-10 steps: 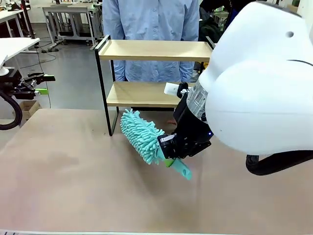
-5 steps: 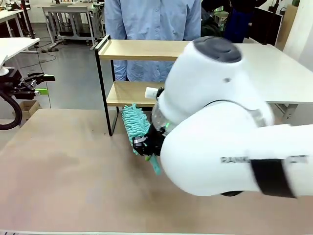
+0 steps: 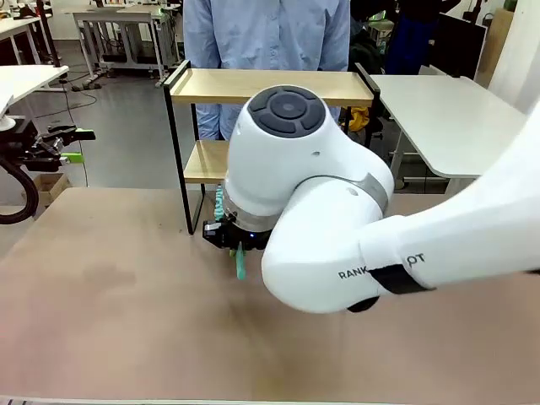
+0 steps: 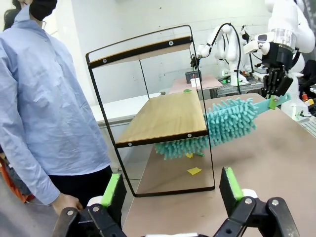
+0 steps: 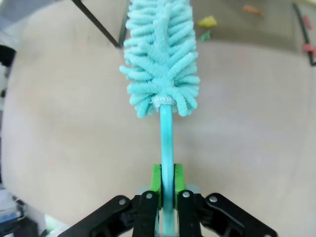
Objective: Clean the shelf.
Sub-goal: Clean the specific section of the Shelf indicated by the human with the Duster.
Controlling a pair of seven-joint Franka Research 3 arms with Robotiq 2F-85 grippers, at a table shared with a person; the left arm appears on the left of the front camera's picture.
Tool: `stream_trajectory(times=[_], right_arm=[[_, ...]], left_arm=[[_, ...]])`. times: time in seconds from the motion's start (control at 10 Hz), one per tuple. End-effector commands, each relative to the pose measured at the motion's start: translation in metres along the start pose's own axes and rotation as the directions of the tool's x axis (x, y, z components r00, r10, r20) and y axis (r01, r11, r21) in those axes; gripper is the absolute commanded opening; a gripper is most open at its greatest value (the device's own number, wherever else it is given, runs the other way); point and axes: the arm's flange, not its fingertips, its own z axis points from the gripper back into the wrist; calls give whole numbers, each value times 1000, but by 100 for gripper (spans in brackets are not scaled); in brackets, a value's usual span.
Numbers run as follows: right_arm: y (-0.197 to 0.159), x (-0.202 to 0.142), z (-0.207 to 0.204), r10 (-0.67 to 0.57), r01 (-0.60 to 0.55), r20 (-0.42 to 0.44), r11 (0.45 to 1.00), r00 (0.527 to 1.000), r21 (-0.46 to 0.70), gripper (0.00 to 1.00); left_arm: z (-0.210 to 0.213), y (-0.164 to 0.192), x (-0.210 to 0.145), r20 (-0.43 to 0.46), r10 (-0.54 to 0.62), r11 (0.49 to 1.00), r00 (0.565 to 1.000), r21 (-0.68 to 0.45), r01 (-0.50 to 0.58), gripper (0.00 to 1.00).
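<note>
Shelf point(image 3: 270, 84), two wooden boards in a black frame, stands at the tabletop's point(image 3: 110, 295) far edge before a person. A teal duster point(image 4: 222, 123) reaches under its lower board, handle clamped in the right gripper point(image 5: 167, 177). The left gripper point(image 4: 170, 188) hangs wide, empty. Sweeping looks underway; the next move would be brushing the yellow scraps point(image 4: 194, 171) out.

A lab or workshop: white worktables point(image 3: 447, 110), metal-framed benches point(image 3: 122, 14), bare grey floor point(image 3: 126, 143).
</note>
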Motion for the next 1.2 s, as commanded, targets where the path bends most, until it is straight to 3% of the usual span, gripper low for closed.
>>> stream_trajectory(times=[0.0,0.7,1.1], right_arm=[[54,22,-52,-14,14,18,1000,1000,-8,13],[73,32,-118,-28,30,-62,999,998,32,13],[58,27,-109,-29,30,-59,999,998,13,13]], left_arm=[[-1,-2,3,-3,-14,1000,1000,-6,14,100],[-1,-2,3,-3,-14,1000,1000,-6,14,100],[-1,-2,3,-3,-14,1000,1000,-6,14,100]])
